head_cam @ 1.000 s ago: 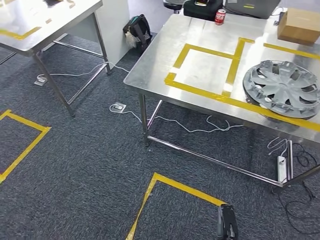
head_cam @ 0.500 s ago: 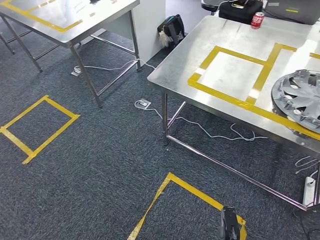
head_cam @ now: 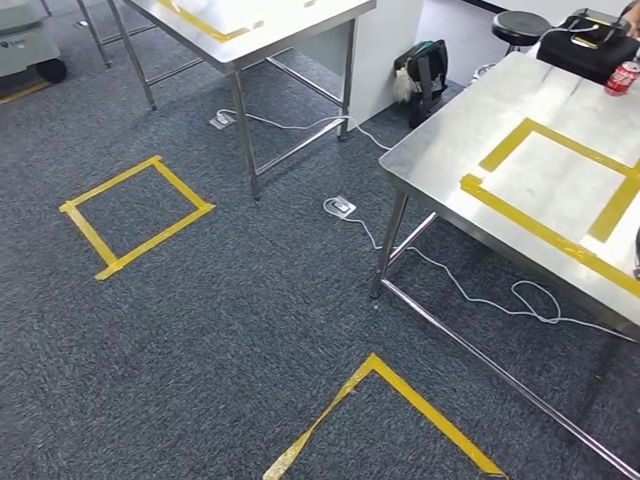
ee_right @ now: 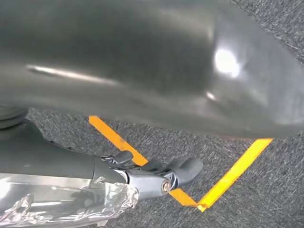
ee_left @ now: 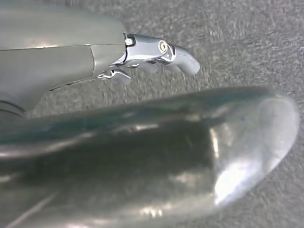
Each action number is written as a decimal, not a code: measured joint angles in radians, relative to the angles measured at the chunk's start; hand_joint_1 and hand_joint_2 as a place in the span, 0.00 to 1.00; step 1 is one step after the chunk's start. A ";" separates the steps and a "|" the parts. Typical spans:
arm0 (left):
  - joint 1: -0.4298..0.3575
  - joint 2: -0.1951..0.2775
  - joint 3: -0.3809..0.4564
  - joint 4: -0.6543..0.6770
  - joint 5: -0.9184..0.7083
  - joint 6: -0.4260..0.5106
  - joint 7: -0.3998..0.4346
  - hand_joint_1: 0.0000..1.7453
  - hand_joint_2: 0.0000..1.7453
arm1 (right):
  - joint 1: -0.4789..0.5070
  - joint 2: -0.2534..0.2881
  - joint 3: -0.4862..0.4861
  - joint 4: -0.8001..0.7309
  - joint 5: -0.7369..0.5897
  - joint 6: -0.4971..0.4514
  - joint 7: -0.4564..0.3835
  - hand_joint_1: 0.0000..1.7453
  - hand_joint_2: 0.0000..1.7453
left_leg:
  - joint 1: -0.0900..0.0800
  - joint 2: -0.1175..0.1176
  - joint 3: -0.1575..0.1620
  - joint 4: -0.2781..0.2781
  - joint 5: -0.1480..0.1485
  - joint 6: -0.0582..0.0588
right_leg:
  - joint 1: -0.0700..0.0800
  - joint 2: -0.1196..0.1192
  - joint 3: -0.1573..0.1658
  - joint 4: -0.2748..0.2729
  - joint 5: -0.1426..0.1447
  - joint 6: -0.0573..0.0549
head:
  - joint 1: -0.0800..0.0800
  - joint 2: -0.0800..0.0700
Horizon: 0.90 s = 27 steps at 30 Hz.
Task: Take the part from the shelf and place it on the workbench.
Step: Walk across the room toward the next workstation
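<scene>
- Step in hand, as I judge it: the robot is turning on the carpet to find the shelf — the fetch has not begun, and nothing is carried.
- The left robot hand [ee_left: 157, 52] hangs over bare grey carpet [head_cam: 226, 330] in its wrist view; its fingers lie loosely apart and hold nothing, so it is released.
- The right robot hand [ee_right: 157, 175] likewise hangs released above the floor, fingers slightly curved with nothing in them, over a corner of yellow floor tape [ee_right: 215, 190].
- The part cannot be seen anywhere now, and no shelf is visible either; where the part sits I cannot tell.
- In the head view the near bench [head_cam: 468, 140] stands at the right with yellow taped frames [head_cam: 558, 180] on its steel top and a red can [head_cam: 623, 78] at its far edge; a second bench [head_cam: 302, 25] stands beyond, with a taped square [head_cam: 136, 215] on the floor to its left.
- Next move, by my reckoning: keep looking round until the shelf comes into sight, then walk up square to it before raising an arm.
- Against the earlier frames the whole picture has slid rightward — the camera has swung left. The wheel cover on the near bench has passed out of frame, and the taped square has come well into it.
</scene>
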<state>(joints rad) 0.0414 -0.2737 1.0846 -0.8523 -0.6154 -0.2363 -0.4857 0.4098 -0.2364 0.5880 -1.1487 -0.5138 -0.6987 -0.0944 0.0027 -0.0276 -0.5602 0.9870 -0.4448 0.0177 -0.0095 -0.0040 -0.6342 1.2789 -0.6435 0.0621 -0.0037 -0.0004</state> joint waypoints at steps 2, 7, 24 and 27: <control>-0.005 -0.003 0.003 0.002 0.000 0.000 0.000 0.00 0.00 | 0.024 0.000 -0.028 -0.034 0.011 0.000 0.013 0.00 0.00 | -0.001 -0.025 0.002 0.000 0.000 0.001 | 0.001 0.006 -0.010 0.001 0.028 -0.004 | 0.001 0.000; -0.013 -0.018 0.004 0.003 0.001 0.019 -0.004 0.00 0.00 | 0.047 0.000 -0.067 -0.084 0.034 0.000 0.028 0.00 0.00 | -0.003 -0.087 -0.002 0.004 0.004 -0.015 | -0.008 0.088 0.104 -0.264 0.142 -0.014 | 0.001 0.000; 0.102 -0.049 -0.350 -0.076 0.358 0.307 0.090 0.00 0.00 | -0.068 0.002 -0.119 0.028 0.036 0.148 -0.090 0.00 0.00 | -0.005 0.102 -0.003 0.007 -0.006 -0.024 | 0.012 -0.119 0.132 -0.280 0.136 -0.017 | -0.003 0.000; 0.137 -0.056 -0.358 -0.122 0.381 0.304 0.118 0.00 0.00 | -0.132 0.002 -0.094 0.069 0.057 0.159 -0.089 0.00 0.00 | -0.001 0.069 -0.004 0.001 0.001 -0.004 | 0.007 -0.062 0.116 -0.229 0.096 -0.002 | 0.001 0.000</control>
<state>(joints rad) 0.1781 -0.3302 0.7262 -0.9740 -0.2345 0.0677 -0.3676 0.2783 -0.2340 0.4941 -1.0793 -0.4573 -0.5393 -0.1836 0.0014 0.0415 -0.5640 0.9884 -0.4440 0.0133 -0.0029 -0.0660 -0.5187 1.0501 -0.5479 0.0604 -0.0031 -0.0004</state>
